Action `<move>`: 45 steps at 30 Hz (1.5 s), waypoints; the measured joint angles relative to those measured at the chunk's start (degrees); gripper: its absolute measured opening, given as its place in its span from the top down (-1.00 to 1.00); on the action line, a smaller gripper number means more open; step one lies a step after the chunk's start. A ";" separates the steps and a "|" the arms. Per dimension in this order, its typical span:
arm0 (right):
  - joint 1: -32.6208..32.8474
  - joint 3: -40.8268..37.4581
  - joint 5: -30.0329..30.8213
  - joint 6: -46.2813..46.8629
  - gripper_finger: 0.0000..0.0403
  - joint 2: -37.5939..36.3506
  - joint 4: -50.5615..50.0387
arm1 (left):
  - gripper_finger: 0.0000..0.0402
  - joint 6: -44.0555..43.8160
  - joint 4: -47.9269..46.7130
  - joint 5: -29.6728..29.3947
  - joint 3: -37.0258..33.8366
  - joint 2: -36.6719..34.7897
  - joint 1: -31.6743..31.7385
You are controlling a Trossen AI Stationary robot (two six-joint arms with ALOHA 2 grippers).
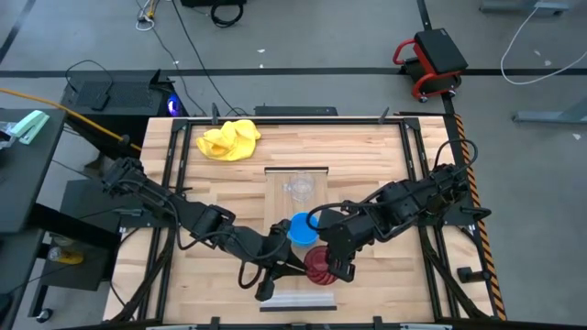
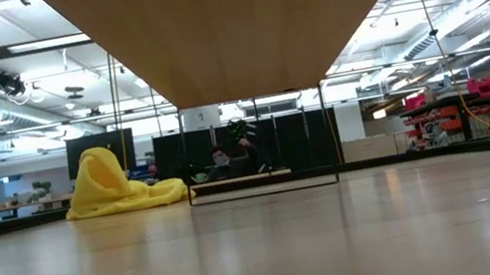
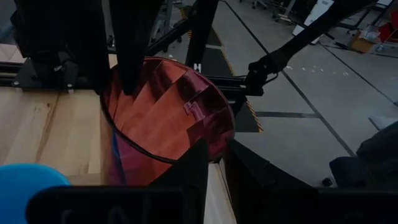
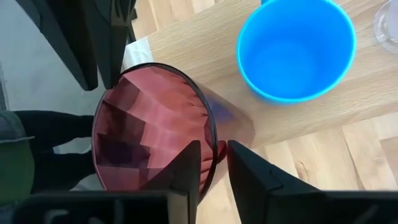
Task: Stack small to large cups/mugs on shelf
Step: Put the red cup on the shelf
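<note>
Both grippers at red ribbed cup (image 4: 152, 130), shelf's (image 1: 280, 197) near end beside blue mug (image 1: 301, 229). Left gripper (image 3: 158, 118) fingers slightly apart at its rim; right gripper (image 4: 214, 165) fingers spread astride rim, seemingly releasing. Placement step; next, likely seat cup, withdraw cleanly.

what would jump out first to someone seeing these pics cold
Both grippers meet at the dark red ribbed cup on the near end of the shelf: the left gripper has a finger inside the rim, and the right gripper straddles the rim with its fingers apart. Right behind it on the plank sit the bright blue mug and the clear plastic cup. A crumpled yellow cloth lies at the table's far left.
</note>
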 joint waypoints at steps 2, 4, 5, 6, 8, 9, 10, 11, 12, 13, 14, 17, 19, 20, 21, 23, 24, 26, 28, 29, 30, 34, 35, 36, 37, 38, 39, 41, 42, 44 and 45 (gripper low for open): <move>-0.05 0.00 0.06 0.00 0.56 0.00 0.00 | 0.71 0.02 0.07 0.00 -0.02 0.00 0.00; -0.06 0.00 0.09 0.04 0.54 0.00 -0.02 | 0.71 0.00 0.17 0.00 -0.02 0.00 0.00; -0.05 0.01 0.09 0.09 0.54 0.00 -0.02 | 0.70 0.02 0.19 0.00 -0.02 0.00 0.00; -0.04 0.00 0.07 0.07 0.53 0.00 -0.02 | 0.70 0.02 0.19 0.00 -0.01 0.00 0.00; -0.04 0.00 0.09 0.07 0.52 0.01 -0.02 | 0.69 0.03 0.21 0.00 -0.01 0.00 0.00; -0.04 0.00 0.13 0.07 0.51 0.00 -0.03 | 0.69 0.04 0.22 0.00 0.01 0.00 0.00; -0.06 0.00 0.18 0.07 0.50 0.01 -0.04 | 0.70 0.05 0.23 -0.02 0.00 0.00 0.00; -0.06 0.00 0.27 0.05 0.49 0.00 -0.04 | 0.70 0.09 0.26 0.00 0.00 0.00 0.00; -0.06 0.00 0.27 0.07 0.48 0.00 -0.04 | 0.70 0.15 0.32 -0.02 -0.02 0.00 0.00; -0.06 0.00 0.29 0.06 0.47 0.00 -0.04 | 0.70 0.17 0.51 0.00 -0.02 0.00 0.00; -0.06 0.00 0.29 0.07 0.45 0.00 -0.06 | 0.70 0.19 0.75 0.00 0.01 -0.02 0.00; -0.06 0.00 0.29 0.20 0.40 0.01 -0.06 | 0.69 0.56 1.04 0.00 0.01 -0.11 0.00; -0.08 0.00 0.29 0.22 0.37 0.00 -0.06 | 0.69 0.65 1.05 -0.01 0.00 -0.10 0.00; -0.08 0.00 0.29 0.27 0.35 0.00 -0.06 | 0.70 0.66 1.04 -0.02 -0.01 -0.11 -0.02; -0.08 0.00 0.29 0.46 0.34 -0.04 -0.08 | 0.70 0.66 1.04 -0.02 0.01 -0.11 -0.11; -0.14 0.00 0.54 0.80 0.32 -0.09 -0.08 | 0.70 1.06 1.04 -0.02 0.01 -0.10 -0.30; -0.19 0.00 0.68 1.12 0.31 -0.14 -0.09 | 0.70 1.29 1.06 -0.02 0.01 -0.10 -0.33; -0.23 0.00 0.73 1.42 0.30 -0.35 -0.10 | 0.70 1.40 1.18 -0.02 -0.01 -0.11 -0.35; -0.55 0.00 0.73 1.76 0.30 -0.51 -0.14 | 0.71 1.46 1.26 -0.02 0.01 -0.11 -0.37; -0.64 0.00 0.73 1.75 0.29 -0.52 -0.15 | 0.71 1.46 1.26 -0.02 0.01 -0.09 -0.37; -0.72 0.00 0.74 1.76 0.29 -0.63 -0.15 | 0.71 1.47 1.26 -0.02 0.00 -0.11 -0.37; -1.18 0.00 1.02 2.65 0.29 -1.36 -0.27 | 0.71 1.54 1.26 -0.05 0.01 -0.11 -0.61; -1.20 0.00 1.17 3.01 0.29 -1.60 -0.28 | 0.71 1.55 1.26 -0.09 0.01 -0.11 -0.66; -1.22 0.00 1.33 3.28 0.29 -2.05 -0.31 | 0.70 1.56 1.30 -0.08 0.01 -0.11 -0.68; -1.22 0.00 1.75 3.50 0.29 -2.41 -0.34 | 0.70 1.57 1.30 -0.09 0.01 -0.11 -0.68; -1.21 0.00 2.17 3.84 0.29 -2.96 -0.36 | 0.70 1.57 1.30 -0.07 0.01 -0.11 -0.70; -1.20 0.00 2.87 4.17 0.29 -3.51 -0.40 | 0.69 1.60 1.30 -0.07 0.01 -0.11 -0.74; -1.20 0.00 3.90 4.96 0.29 -4.72 -0.50 | 0.70 1.63 1.33 -0.07 0.01 -0.11 -0.74; -1.20 0.00 4.11 5.29 0.29 -5.31 -0.77 | 0.69 1.69 1.33 -0.08 0.01 -0.11 -0.73; -1.17 0.00 4.27 6.75 0.30 -6.57 -1.87 | 0.69 1.72 1.33 -0.09 0.01 -0.11 -0.72; -1.03 0.00 4.33 8.01 0.30 -7.27 -2.62 | 0.69 1.88 1.38 -0.09 0.01 -0.11 -0.72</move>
